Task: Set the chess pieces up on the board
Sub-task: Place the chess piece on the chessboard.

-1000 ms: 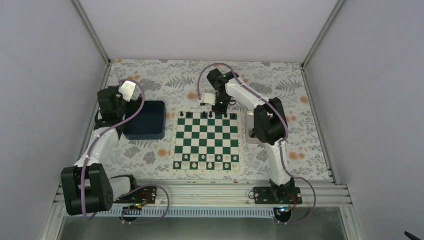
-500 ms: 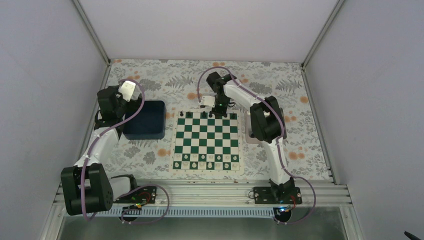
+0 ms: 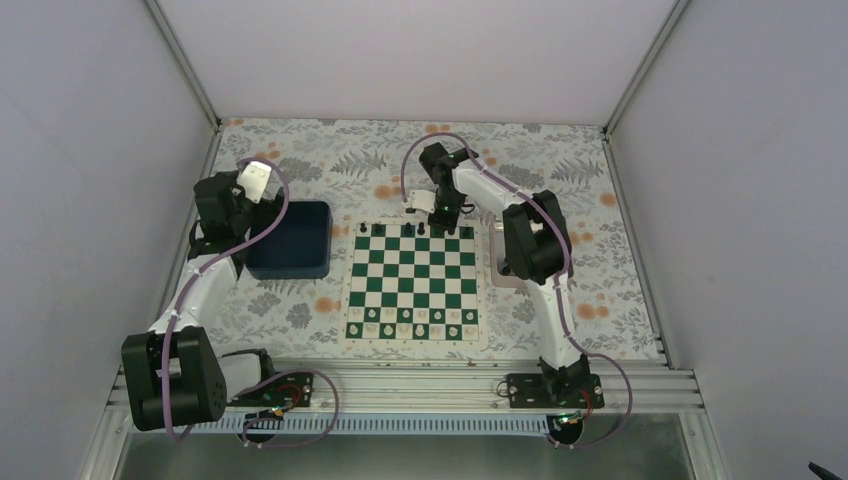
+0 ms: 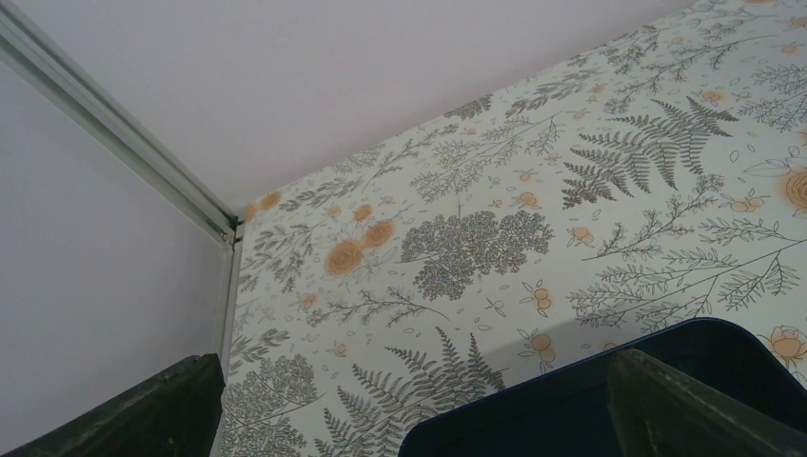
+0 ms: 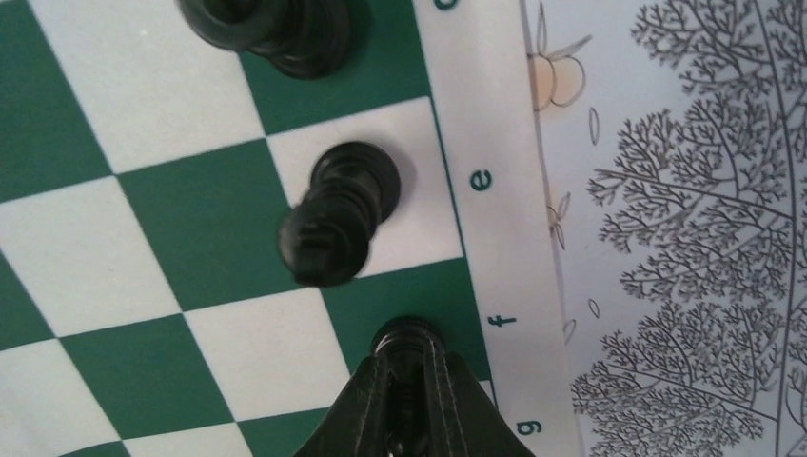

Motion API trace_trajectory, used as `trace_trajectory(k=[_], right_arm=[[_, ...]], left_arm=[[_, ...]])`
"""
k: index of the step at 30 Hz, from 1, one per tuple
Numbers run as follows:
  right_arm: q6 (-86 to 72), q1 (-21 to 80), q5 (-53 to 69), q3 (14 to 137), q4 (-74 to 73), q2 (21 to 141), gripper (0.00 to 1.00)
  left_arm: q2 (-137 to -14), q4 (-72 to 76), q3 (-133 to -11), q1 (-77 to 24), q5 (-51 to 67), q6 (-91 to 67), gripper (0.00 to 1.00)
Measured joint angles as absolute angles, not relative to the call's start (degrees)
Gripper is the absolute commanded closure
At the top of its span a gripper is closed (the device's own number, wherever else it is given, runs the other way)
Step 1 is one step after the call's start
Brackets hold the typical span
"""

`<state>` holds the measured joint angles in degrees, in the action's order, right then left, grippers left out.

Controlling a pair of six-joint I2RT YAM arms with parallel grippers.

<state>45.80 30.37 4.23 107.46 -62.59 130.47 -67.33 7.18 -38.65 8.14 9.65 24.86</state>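
At the near edge of the flat green-and-white chessboard, which lies on the fern-patterned desk, small cream pieces stand on the closest squares. Just left of the board sits a dark blue bin. Just right of it lies a square silver tray, mostly hidden under the right arm.

Along the board's far row, small black chess pieces stand upright, long axes vertical and heads pointing up. One of them is on the white square by the border letter e.

The right hand comes down from above and is clenched on a black piece at the dark green square beside the letter f. This piece is upright, with its round head showing between the fingers. Its base is hidden, so I cannot tell whether it rests on the board.

Farther left, the left hand hangs above the bin's far corner. It is released, with its fingers spread wide.
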Motion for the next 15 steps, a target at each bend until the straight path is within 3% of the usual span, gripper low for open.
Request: trace_trajectory(k=[15], right_arm=[[46.0, 29.5, 5.8, 107.4, -62.2, 130.5, 0.92]], left_arm=[[-67.3, 7.2, -38.7, 8.1, 9.7, 24.9, 0.00]])
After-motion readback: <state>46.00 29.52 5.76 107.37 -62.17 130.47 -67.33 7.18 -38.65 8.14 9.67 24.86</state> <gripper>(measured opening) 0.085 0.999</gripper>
